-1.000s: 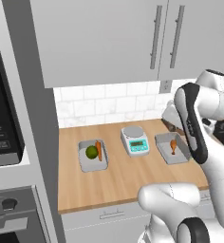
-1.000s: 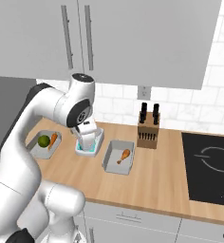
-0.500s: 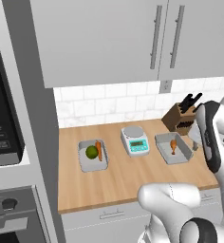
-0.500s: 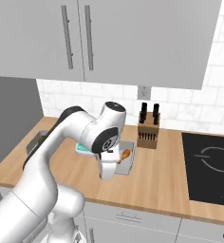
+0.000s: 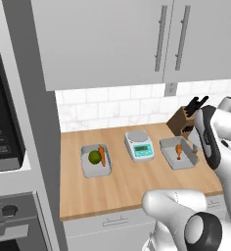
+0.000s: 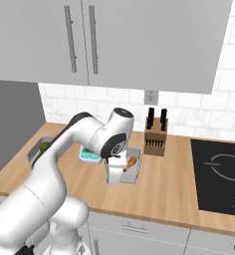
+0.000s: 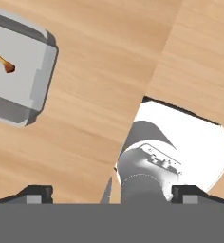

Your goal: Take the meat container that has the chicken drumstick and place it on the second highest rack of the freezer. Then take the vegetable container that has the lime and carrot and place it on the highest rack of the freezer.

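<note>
Since a second ago our arm has swung from over the scale across to the right along the counter, and our gripper [image 7: 111,192] now hangs above bare wood just near of the meat container [image 7: 19,71], jaws spread wide and holding nothing. We read this as the approach for the first pick: the container is not yet touched, so both placements remain to be done, and we judge the hand must come back over the tray rim before closing. Counting from the left along the counter [image 5: 122,184], we see one vegetable container [image 5: 95,161] holding one lime [image 5: 94,157] and one carrot [image 5: 102,155] lying side by side, then one kitchen scale [image 5: 139,144] in the middle, then one meat container with a single chicken drumstick [image 5: 178,151] inside it, and one knife block [image 5: 182,125] against the tiled wall at the far right. Two trays in all, well apart, with the scale between them. Overhead hang wall cabinets with two bar handles [image 5: 160,38] showing. One black cooktop [image 6: 221,174] lies beyond the knife block on the right.
</note>
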